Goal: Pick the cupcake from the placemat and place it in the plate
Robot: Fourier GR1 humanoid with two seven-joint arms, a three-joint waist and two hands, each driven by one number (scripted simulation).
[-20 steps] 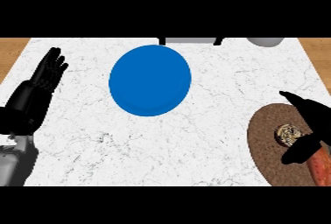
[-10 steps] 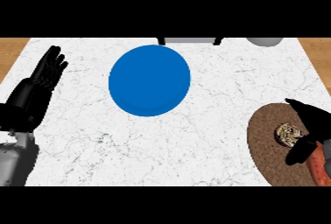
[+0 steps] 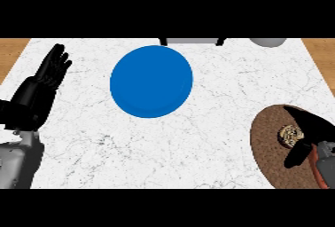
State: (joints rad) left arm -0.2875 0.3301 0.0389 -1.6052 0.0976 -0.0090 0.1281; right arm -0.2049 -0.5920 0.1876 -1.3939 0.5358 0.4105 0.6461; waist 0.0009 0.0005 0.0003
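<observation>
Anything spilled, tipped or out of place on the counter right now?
Nothing stands out. The cupcake sits on the brown placemat beside the right hand, the blue plate lies flat, and the left hand rests open at left.

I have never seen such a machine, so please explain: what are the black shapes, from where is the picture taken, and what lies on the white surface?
The view is from the robot's head, looking steeply down at a white marble counter. The black shapes are its two hands on grey forearms. The left hand rests open at the left edge, fingers up, holding nothing. The right hand is at the cupcake on the brown placemat, its thumb and fingers on either side; whether they touch it is unclear. The blue plate lies apart, with nothing on it.
</observation>
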